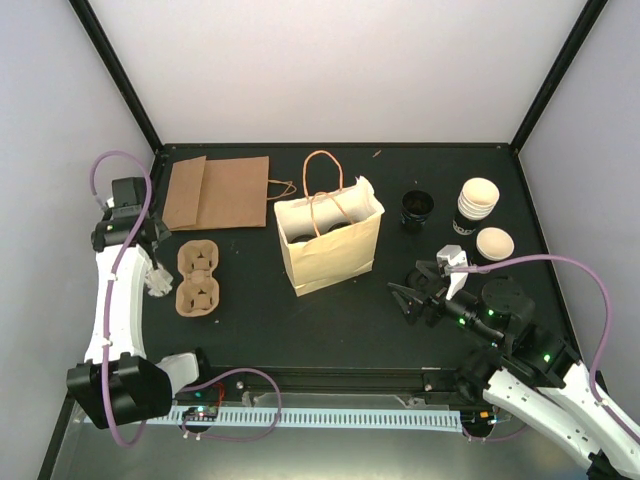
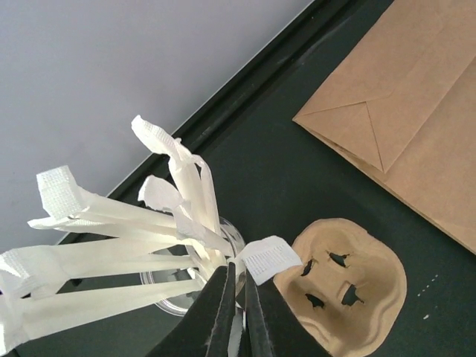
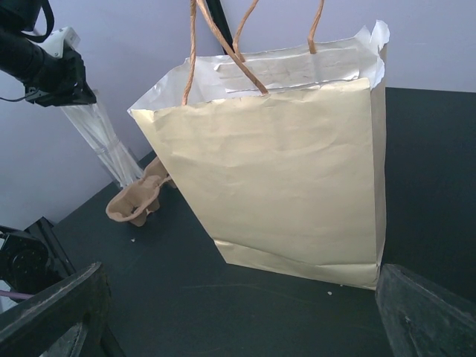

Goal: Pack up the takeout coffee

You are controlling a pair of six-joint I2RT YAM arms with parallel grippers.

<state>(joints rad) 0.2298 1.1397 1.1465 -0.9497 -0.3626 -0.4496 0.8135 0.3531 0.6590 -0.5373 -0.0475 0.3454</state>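
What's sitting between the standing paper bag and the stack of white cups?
A black cup, apart from both the paper bag and the cups. The top view shows it.

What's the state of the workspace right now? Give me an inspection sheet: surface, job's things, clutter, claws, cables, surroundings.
Surface: black table, a few specks.
Job's things: cup stack and single cup upright at right, outside the bag; bag upright, open, contents unclear.
Clutter: lids, flat brown bag, tray, straws in a glass.
Claws: left claw shut on a straw; right claw open, empty, facing the bag.
Cables: purple cables loop along both arms, clear of items.
Surroundings: white walls, black frame.
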